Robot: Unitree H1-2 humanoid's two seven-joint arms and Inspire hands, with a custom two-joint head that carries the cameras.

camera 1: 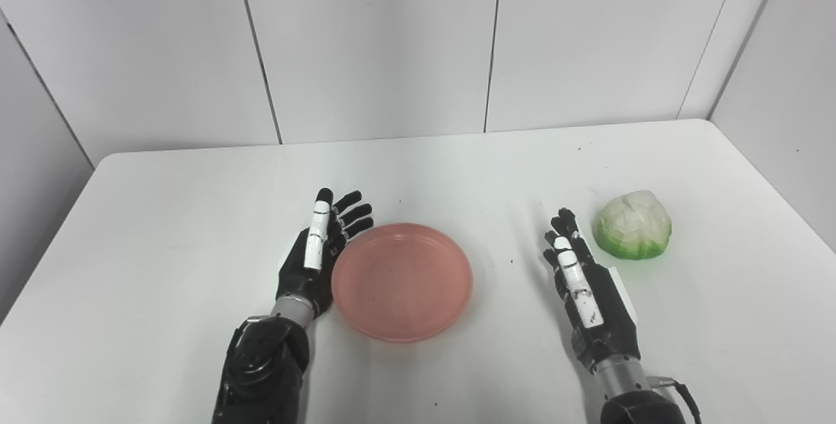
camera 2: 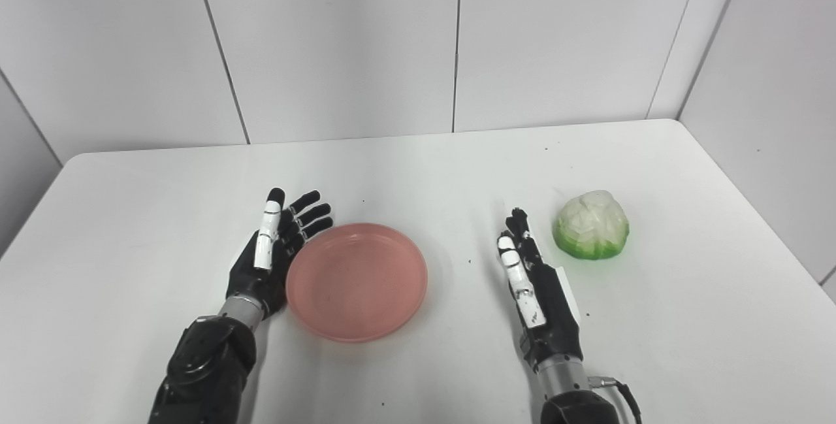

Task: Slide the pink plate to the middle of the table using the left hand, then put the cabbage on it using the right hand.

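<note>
Right hand: the right hand [camera 1: 581, 280] is nearest the camera, right of the pink plate [camera 1: 401, 280] and well apart from it; it stands edge-on with fingers straight and close together, holding nothing, pointing away from the robot.
Left hand: the left hand [camera 1: 317, 257] lies against the plate's left rim, palm turned toward the plate, fingers spread and extended, gripping nothing; whether it truly touches the rim or only sits just beside it I cannot tell.
Pink plate: flat on the white table [camera 1: 163, 247], empty, a little left of the middle of the table from left to right, on the near half.
Cabbage: the cabbage [camera 1: 633, 225] sits right of the plate, slightly farther back, with the right hand between them; its green base is down and pale top up.
Key relation: the cabbage lies just ahead and to the right of the right hand's fingertips, so that hand is far nearer than the left.
Judgement: the slide looks still under way; next the left hand probably has to push the plate further right, then the right hand has to open and reach forward-right around the cabbage.
</note>
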